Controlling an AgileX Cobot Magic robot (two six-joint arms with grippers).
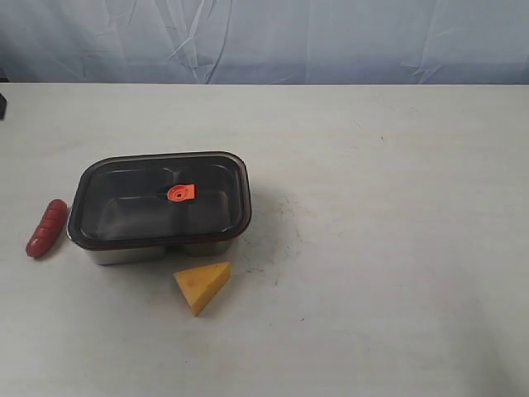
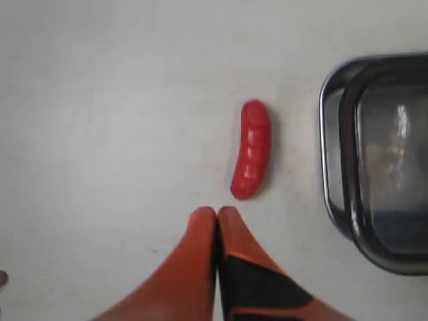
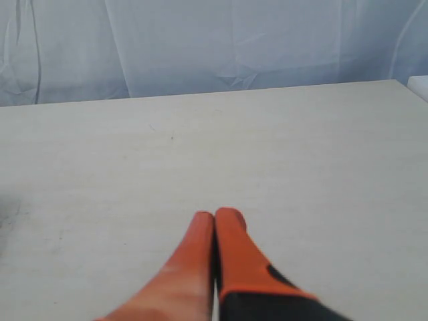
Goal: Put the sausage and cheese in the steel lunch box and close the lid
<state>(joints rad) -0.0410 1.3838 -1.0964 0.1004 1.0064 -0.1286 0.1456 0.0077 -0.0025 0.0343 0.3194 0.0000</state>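
The steel lunch box [image 1: 149, 251] stands left of centre on the table with the dark lid [image 1: 157, 197] resting on it, orange valve tab [image 1: 181, 193] in the middle. The red sausage [image 1: 46, 227] lies on the table just left of the box. The yellow cheese [image 1: 202, 285] wedge lies in front of the box. Neither arm shows in the exterior view. My left gripper [image 2: 217, 212] is shut and empty, hovering high above the table. My right gripper [image 3: 214, 216] is shut and empty over bare table.
A pale blue cloth backdrop [image 1: 264, 37] hangs behind the white table [image 1: 388, 248]. A small dark object [image 1: 2, 106] shows at the far left edge.
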